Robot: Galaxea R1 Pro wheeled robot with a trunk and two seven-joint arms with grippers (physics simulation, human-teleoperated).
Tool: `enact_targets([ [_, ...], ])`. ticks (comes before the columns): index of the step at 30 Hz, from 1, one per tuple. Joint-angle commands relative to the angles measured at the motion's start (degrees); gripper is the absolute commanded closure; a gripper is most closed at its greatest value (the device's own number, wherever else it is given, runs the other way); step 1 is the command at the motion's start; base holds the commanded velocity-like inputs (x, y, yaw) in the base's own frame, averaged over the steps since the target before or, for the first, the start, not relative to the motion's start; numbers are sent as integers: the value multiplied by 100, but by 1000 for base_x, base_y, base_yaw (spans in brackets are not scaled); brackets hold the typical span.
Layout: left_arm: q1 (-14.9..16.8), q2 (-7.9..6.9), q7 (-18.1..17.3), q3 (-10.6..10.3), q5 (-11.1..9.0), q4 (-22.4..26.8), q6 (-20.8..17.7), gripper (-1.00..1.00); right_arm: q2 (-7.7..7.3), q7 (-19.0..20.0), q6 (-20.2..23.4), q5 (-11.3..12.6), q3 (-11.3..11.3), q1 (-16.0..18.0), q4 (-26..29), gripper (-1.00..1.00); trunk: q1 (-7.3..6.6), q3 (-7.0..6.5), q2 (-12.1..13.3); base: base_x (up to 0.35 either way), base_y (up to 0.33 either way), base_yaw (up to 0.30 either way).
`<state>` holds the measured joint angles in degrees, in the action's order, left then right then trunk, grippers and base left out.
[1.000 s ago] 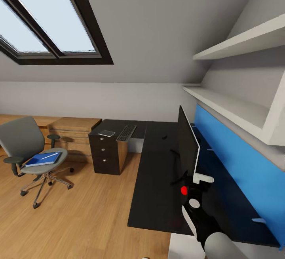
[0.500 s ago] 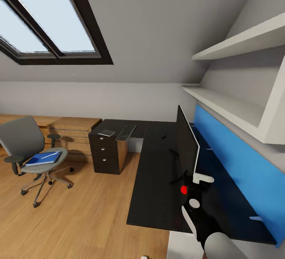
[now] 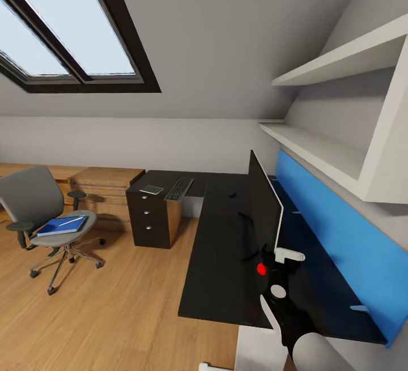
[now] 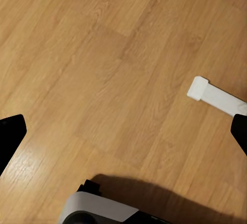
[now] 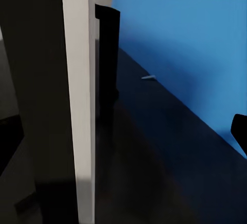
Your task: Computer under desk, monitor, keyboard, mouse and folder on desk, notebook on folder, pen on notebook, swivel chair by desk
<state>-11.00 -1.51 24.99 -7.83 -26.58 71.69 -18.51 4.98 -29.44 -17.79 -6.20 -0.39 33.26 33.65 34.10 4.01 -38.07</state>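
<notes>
While right end effector [image 3: 279, 262] straddles monitor [image 3: 262, 206] edge, fingers spread wide; screen upright lengthwise along worktop [image 3: 218, 257]; closure not confirmed.

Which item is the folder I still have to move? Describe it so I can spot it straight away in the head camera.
Find the swivel chair standing on the wood floor, apart from the black desk. The folder lies flat on its grey seat. It is the bright blue rectangle with a thin white pen on it.

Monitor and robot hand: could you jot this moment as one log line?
stage: placing monitor | monitor: upright on desk | right gripper: at monitor's near edge | folder: on swivel chair
</notes>
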Motion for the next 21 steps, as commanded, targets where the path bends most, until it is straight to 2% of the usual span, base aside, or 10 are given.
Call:
enact_targets([
  [1, 2, -7, 50, -17, -49, 12, -12, -100, 3, -38, 8, -57, -5, 5, -6, -100, 2, 9, -8, -3, -3, 0],
  [16, 2, -7, 50, -17, -49, 12, -3, -100, 3, -27, 3, -57, 10, 5, -111, -100, 2, 9, -8, 0, 36, 0],
  [21, 2, -7, 50, -17, -50, 12, -3, -100, 3, -27, 3, -57, 13, 5, -113, -100, 2, 9, -8, 0, 169, 0],
])
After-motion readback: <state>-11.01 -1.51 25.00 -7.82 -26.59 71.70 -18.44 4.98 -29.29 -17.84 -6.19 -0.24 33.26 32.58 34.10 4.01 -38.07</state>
